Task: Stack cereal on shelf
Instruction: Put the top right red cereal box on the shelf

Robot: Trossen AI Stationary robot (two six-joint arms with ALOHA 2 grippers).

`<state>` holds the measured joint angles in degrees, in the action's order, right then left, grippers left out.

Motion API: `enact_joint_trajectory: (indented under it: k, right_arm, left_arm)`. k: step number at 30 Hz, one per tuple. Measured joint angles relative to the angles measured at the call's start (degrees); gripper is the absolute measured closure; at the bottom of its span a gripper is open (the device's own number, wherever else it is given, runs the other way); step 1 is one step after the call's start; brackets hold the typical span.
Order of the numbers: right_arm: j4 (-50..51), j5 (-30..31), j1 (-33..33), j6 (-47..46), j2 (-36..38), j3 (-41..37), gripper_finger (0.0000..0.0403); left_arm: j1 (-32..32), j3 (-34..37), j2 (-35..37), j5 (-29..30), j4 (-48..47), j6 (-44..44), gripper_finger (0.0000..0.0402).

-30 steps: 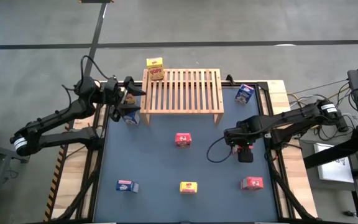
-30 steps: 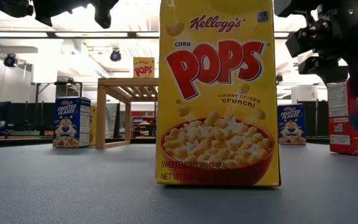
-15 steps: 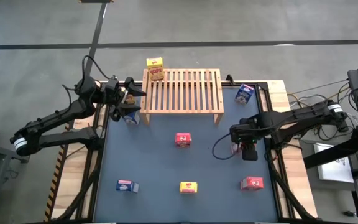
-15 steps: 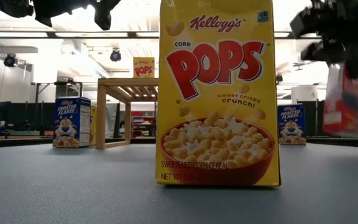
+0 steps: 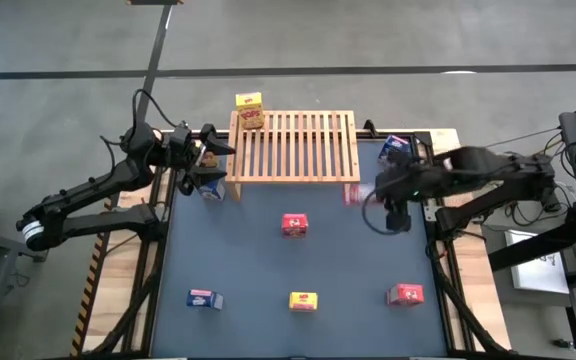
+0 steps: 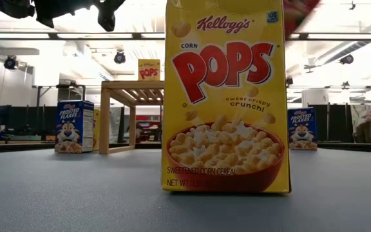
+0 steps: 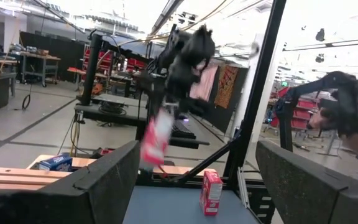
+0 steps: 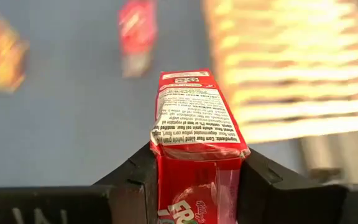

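Note:
My right gripper (image 5: 368,196) is raised over the table's right half, near the shelf's (image 5: 293,145) right leg, shut on a red cereal box (image 8: 194,121). The left wrist view shows that box (image 7: 157,137) blurred and hanging in the air. My left gripper (image 5: 218,143) waits open at the shelf's left end, above a blue box (image 5: 211,186) standing on the table. A yellow box (image 5: 251,110) stands on the shelf's far left corner. My right gripper pinches the red box between its two fingers (image 8: 135,180), one on each of two opposite faces near one end (image 8: 194,165). The fingers slant down from the table's right side. The box reaches on past the fingertips, tilted and lifted clear of the table.
On the table stand a red box (image 5: 295,225) at the middle, a blue (image 5: 204,298), a yellow (image 5: 303,300) and a red one (image 5: 406,294) along the near edge, and a blue one (image 5: 394,150) right of the shelf. A person (image 6: 369,125) sits in the room beyond.
My right gripper has risen from the table's right side with the red box and gone toward the far edge and the shelf, tipping as it went. The box stood on the table a second ago and is now lifted clear and tilted.

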<state>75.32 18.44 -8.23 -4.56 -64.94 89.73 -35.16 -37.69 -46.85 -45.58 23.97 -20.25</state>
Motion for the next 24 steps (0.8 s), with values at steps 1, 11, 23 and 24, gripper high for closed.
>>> enact_joint_trajectory:
  k: [1, 11, 23, 24]
  right_arm:
    - [-0.3, 3.0, 0.0, 0.1, -0.3, 2.1, 0.0269]
    - [-4.8, 8.7, 8.2, 11.2, -5.3, 13.5, 0.0266]
    - [-5.4, -5.8, 32.5, 25.5, -21.3, 27.9, 0.0266]
    - [-5.2, -7.8, 34.2, 26.7, -22.9, 29.5, 0.0266]
  left_arm:
    - [0.0, 0.0, 0.0, 0.0, 0.0, 0.0, 0.0097]
    - [0.0, 0.0, 0.0, 0.0, 0.0, 0.5, 0.0097]
    - [0.0, 0.0, 0.0, 0.0, 0.0, 0.5, 0.0097]
    - [0.0, 0.0, 0.0, 0.0, 0.0, 0.5, 0.0097]
